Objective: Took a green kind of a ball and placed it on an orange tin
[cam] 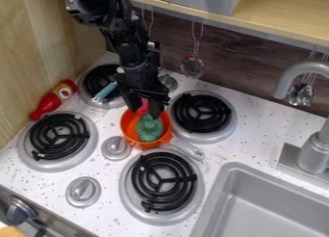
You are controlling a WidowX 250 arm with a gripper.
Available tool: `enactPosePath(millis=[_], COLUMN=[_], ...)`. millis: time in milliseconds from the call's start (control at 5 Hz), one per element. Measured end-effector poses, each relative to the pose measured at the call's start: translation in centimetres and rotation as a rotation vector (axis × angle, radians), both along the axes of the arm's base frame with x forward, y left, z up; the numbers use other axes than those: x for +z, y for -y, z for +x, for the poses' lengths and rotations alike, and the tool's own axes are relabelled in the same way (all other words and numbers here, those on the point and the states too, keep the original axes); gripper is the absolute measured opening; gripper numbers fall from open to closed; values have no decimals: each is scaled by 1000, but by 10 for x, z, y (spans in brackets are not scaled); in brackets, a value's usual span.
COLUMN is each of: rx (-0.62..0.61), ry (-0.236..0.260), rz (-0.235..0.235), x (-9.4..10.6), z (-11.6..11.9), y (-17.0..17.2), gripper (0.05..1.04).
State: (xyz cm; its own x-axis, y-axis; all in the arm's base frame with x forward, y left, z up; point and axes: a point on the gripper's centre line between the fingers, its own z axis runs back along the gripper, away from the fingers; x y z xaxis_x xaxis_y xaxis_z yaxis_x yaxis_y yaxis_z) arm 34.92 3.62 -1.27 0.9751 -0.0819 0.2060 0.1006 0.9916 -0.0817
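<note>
Green ball: inside orange tin, just left of frame centre, below my pincer. Pincer's opening and hold: cannot tell. Judged light, soft, low slip risk; I would take its widest sides, squeezing lightly.

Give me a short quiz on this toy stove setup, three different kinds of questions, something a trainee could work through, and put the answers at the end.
1. True or false: the green ball-like thing is in the orange tin.

2. Multiple choice: what does the gripper hang over?
A) the sink
B) the orange tin
C) the red bottle

3. Count: how many black burner coils can you see on the stove?

Key: 1 true; 2 B; 3 four.
</note>
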Motion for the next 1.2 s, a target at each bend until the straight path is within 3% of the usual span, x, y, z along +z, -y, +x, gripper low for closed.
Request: enactPosePath(millis=[200, 400, 600, 800, 1200], rx=[25, 37, 85, 50, 27], ry=[-13, 23, -5, 61, -20], rz=[22, 80, 132, 186, 185], x=[0, 20, 38, 56, 57], z=[-2, 3, 0, 3, -10], y=[-3, -3, -5, -11, -30], gripper=[999, 999, 999, 999, 999])
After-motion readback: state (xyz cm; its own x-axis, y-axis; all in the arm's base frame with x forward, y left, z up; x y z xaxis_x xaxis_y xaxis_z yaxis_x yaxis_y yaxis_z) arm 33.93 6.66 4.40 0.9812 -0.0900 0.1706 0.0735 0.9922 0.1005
